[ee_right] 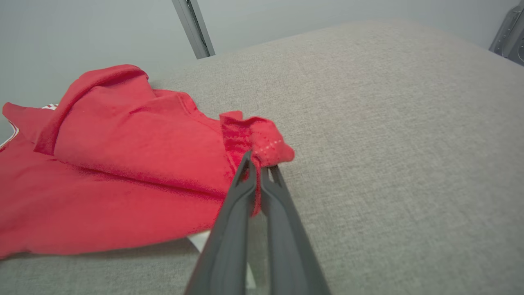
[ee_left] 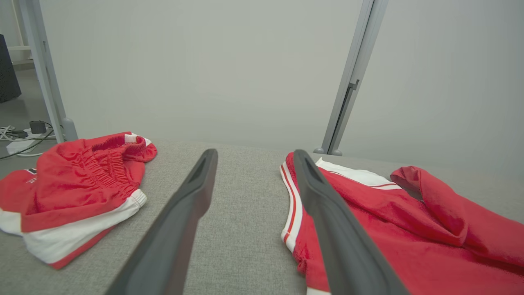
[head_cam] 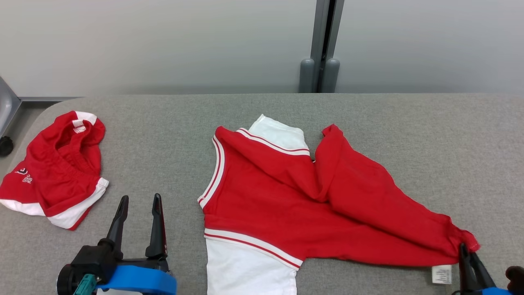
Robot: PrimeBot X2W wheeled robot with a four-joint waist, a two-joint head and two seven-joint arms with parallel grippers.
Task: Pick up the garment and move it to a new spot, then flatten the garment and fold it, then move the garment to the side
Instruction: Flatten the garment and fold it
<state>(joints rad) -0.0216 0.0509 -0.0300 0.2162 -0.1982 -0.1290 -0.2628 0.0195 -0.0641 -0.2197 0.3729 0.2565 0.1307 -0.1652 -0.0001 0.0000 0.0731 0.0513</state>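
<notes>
A red garment (head_cam: 311, 205) with white sleeves and striped trim lies rumpled across the middle of the grey table, one red flap folded over toward the right. My right gripper (head_cam: 464, 247) is shut on the garment's red hem corner (ee_right: 262, 147) at the lower right, with a white label beside it. My left gripper (head_cam: 139, 203) stands open over bare table, left of the garment's striped neckline (ee_left: 291, 205), touching nothing.
Red shorts with white trim (head_cam: 57, 172) lie bunched near the table's left edge. The grey padded table (head_cam: 409, 123) has a rounded far-left corner. A grey wall with a vertical post (head_cam: 323, 45) stands right behind it. Cables lie on the floor (ee_left: 20, 139).
</notes>
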